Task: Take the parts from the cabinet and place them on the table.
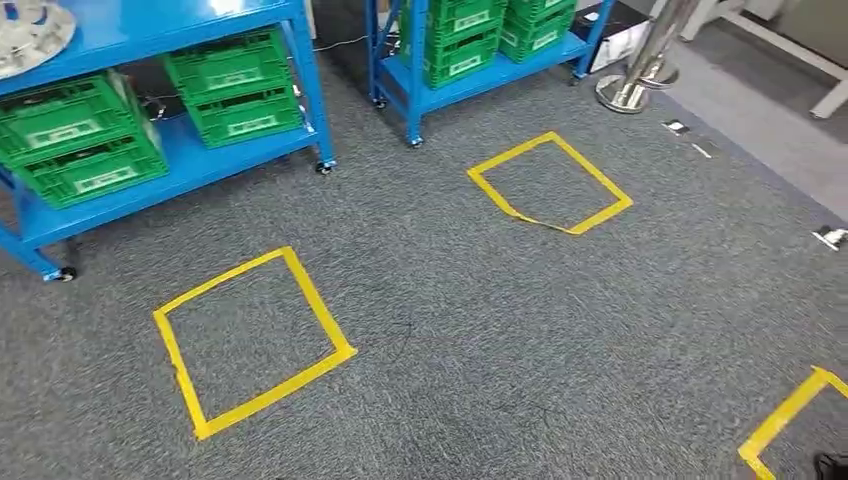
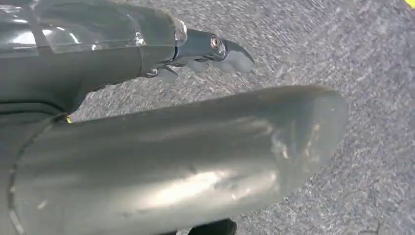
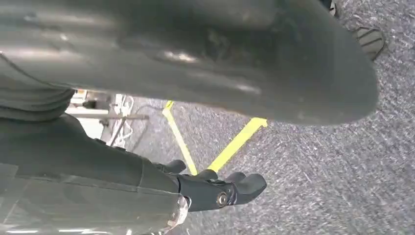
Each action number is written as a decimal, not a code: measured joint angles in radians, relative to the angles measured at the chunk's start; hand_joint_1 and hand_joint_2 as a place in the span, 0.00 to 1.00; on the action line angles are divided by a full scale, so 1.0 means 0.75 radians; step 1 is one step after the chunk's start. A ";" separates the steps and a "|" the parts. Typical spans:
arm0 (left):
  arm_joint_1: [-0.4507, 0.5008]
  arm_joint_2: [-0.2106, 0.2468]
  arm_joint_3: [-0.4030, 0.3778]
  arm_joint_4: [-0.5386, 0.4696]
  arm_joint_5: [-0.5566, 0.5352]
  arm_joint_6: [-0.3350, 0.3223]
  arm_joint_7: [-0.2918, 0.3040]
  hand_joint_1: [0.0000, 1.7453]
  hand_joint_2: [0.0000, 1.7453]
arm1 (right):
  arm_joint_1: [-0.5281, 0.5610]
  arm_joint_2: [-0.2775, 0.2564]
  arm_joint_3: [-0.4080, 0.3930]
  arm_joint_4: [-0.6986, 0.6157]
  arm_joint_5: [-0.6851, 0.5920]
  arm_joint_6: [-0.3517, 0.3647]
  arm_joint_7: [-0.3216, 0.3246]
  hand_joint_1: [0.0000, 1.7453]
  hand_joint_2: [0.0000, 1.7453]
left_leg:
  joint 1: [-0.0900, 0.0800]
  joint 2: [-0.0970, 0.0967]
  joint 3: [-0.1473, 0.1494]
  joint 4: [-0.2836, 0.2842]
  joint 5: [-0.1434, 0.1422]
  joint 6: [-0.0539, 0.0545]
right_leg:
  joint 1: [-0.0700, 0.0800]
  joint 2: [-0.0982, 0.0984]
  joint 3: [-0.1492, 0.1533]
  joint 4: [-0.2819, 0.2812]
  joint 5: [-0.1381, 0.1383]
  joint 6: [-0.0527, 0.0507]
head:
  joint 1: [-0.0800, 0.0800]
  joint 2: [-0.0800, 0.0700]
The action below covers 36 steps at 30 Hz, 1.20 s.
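Holding green crates (image 1: 85, 140), blue cabinet (image 1: 195, 160) w/ wheels.

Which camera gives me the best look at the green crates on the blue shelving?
The head view: green crates sit stacked on the blue shelving at upper left, with more on a second unit. The left hand and right hand fill the wrist views, over grey carpet.

Left hand (image 2: 195, 98) and right hand (image 3: 205, 147) — both empty, fingers apart
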 joint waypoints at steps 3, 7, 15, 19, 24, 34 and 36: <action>0.002 0.000 0.000 0.002 0.000 0.000 0.000 0.00 0.00 | 0.000 0.001 0.000 0.004 0.000 0.000 0.000 0.00 0.00 | -0.002 0.000 0.015 -0.006 -0.003 0.005 | 0.000 0.000 0.000 0.000 0.005 0.008 | 0.001 0.000; 0.002 0.000 0.000 0.006 0.000 0.000 0.000 0.00 0.00 | 0.002 0.001 0.000 0.007 0.000 0.000 0.000 0.00 0.00 | -0.003 0.001 0.024 -0.006 -0.005 0.009 | 0.001 0.000 0.000 0.000 0.014 0.020 | 0.002 0.000; 0.007 0.000 0.000 0.008 0.005 0.003 0.000 0.00 0.00 | 0.001 0.003 0.000 0.011 0.000 -0.001 0.000 0.00 0.00 | -0.005 0.000 0.024 -0.006 -0.005 0.022 | 0.001 -0.004 0.000 0.000 0.014 0.020 | 0.006 0.000; 0.007 0.000 0.000 0.011 0.010 0.003 -0.001 0.00 0.00 | 0.001 0.004 0.000 0.011 -0.008 -0.005 0.000 0.00 0.00 | -0.005 0.000 0.024 -0.006 -0.006 0.020 | 0.001 -0.004 0.000 0.000 0.013 0.019 | 0.007 0.000; 0.007 0.000 0.000 0.012 0.012 0.005 -0.004 0.00 0.00 | 0.001 0.004 0.000 0.011 -0.009 -0.011 0.000 0.00 0.00 | -0.004 0.000 0.024 -0.007 -0.006 0.020 | 0.001 -0.004 0.000 0.000 0.013 0.019 | 0.008 0.000; 0.007 0.000 0.000 0.012 0.012 0.015 -0.006 0.00 0.00 | 0.001 0.004 0.000 0.011 -0.022 -0.013 -0.001 0.00 0.00 | -0.004 0.000 0.025 -0.007 -0.006 0.020 | 0.001 -0.004 0.000 0.000 0.013 0.019 | 0.009 0.000; 0.007 0.000 0.000 0.012 0.012 0.015 -0.006 0.00 0.00 | 0.001 0.004 0.000 0.011 -0.023 -0.012 -0.003 0.00 0.00 | -0.004 0.001 0.025 -0.007 -0.006 0.020 | 0.001 -0.004 0.000 0.000 0.013 0.019 | 0.010 0.000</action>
